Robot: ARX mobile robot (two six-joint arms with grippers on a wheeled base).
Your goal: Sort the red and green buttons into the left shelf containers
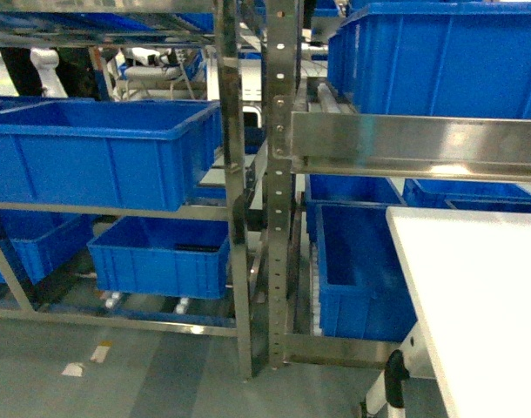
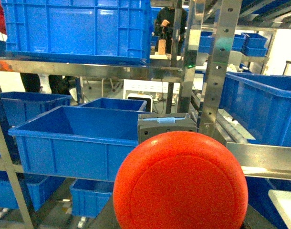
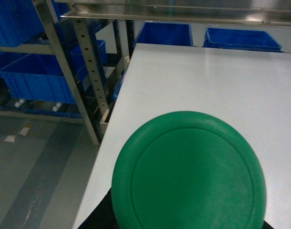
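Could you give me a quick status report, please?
Gripper fingers out of view. Red button fills left wrist view, facing blue bin. Green button over white table. No obstruction seen.

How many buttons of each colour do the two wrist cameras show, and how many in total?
Red button: 1
Green button: 1
Total: 2

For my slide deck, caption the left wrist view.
Red button cap fills the foreground, facing an open blue bin on the steel shelf.
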